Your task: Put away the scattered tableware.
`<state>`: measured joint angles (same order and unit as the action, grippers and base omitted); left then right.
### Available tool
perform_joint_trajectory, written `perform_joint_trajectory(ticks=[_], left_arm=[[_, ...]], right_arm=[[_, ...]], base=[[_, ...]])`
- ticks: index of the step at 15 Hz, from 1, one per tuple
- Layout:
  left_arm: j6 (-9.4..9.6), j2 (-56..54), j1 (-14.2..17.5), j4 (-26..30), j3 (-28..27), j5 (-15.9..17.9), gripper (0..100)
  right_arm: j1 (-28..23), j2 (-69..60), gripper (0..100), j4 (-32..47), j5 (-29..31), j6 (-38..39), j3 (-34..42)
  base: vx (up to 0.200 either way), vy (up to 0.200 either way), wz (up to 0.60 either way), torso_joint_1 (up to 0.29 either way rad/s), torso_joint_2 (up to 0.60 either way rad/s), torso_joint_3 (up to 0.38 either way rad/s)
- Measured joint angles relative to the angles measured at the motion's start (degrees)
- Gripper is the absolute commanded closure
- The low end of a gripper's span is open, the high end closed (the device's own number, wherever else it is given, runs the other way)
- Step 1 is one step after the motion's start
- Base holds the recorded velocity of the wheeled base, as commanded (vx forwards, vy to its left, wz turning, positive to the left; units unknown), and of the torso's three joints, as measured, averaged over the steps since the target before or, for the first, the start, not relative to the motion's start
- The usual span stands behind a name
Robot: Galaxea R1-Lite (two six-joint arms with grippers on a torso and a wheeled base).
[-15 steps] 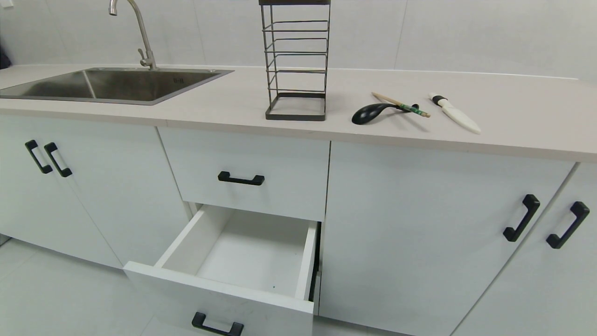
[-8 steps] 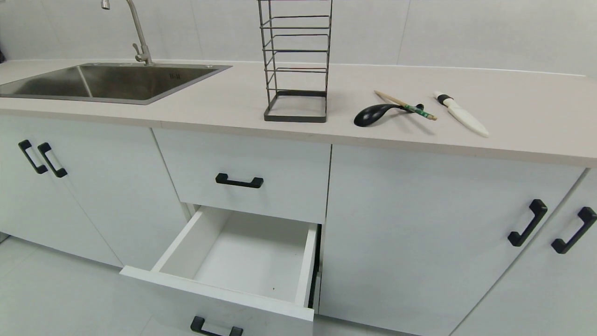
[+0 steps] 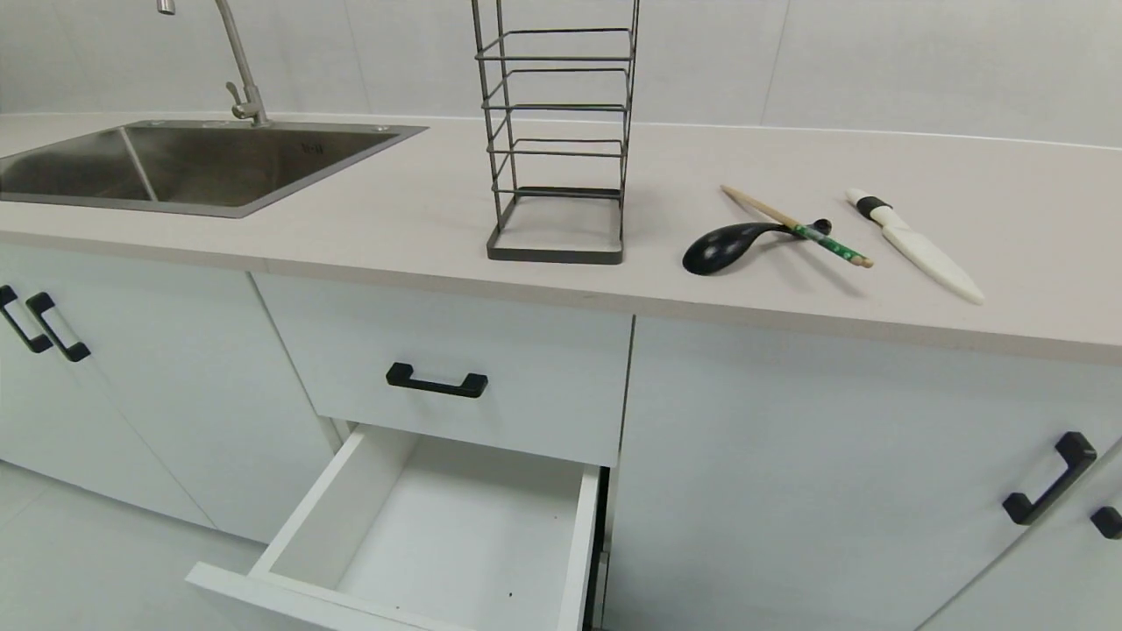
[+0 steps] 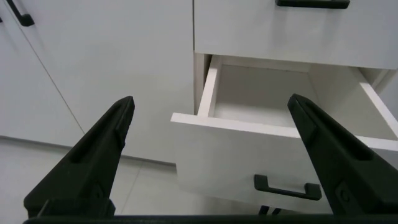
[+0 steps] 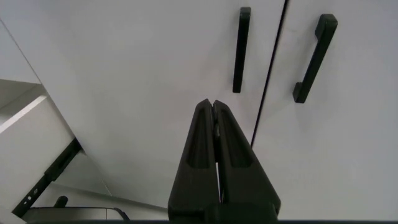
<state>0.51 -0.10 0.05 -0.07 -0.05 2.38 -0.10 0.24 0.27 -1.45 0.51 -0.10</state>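
Our head view has shifted over the last second; the things lie as before. The spoon [image 3: 727, 250], chopsticks [image 3: 793, 224] and knife [image 3: 920, 250] rest right of centre on the surface [image 3: 421, 210], near its front edge, chopsticks touching the spoon's handle, the rack [image 3: 557, 140] well apart leftward. At bottom centre the drawer [image 3: 324, 517] stands open. Our left tool [image 4: 211, 102] gapes wide before it; our right tool [image 5: 216, 106] is closed on nothing.

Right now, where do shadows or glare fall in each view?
Head view: even light, soft shadows under the spoon and chopstick, dull sheen in the sink, no hard glare. Left wrist view: open left gripper dark against the bright drawer. Right wrist view: shut right gripper dark against white cabinet doors.
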Motion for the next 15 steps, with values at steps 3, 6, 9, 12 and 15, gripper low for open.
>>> perform_joint_trajectory(ticks=[3,6,9,12,15], left_arm=[[-0.2,0.0,0.0,0.0,0.0,0.2,0],[-0.24,0.0,0.0,0.0,0.0,0.3,0],[-0.24,0.0,0.0,0.0,0.0,0.3,0],[-0.27,0.0,0.0,0.0,0.0,0.3,0],[-0.24,0.0,0.0,-0.1,0.0,0.3,0]], right_arm=[[0.0,0.0,100,0.0,0.0,0.0,0.0],[0.0,0.0,100,0.0,0.0,0.0,0.0],[0.0,0.0,100,0.0,0.0,0.0,0.0],[0.0,0.0,100,0.0,0.0,0.0,0.0],[0.0,0.0,100,-0.1,0.0,0.0,0.0]], base=[[0.0,0.0,0.0,0.102,-0.08,-0.047],[0.0,0.0,0.0,0.207,-0.57,-0.173],[0.0,0.0,0.0,0.219,-0.51,-0.198],[0.0,0.0,0.0,0.165,-0.48,-0.222],[0.0,0.0,0.0,0.217,-0.44,-0.194]])
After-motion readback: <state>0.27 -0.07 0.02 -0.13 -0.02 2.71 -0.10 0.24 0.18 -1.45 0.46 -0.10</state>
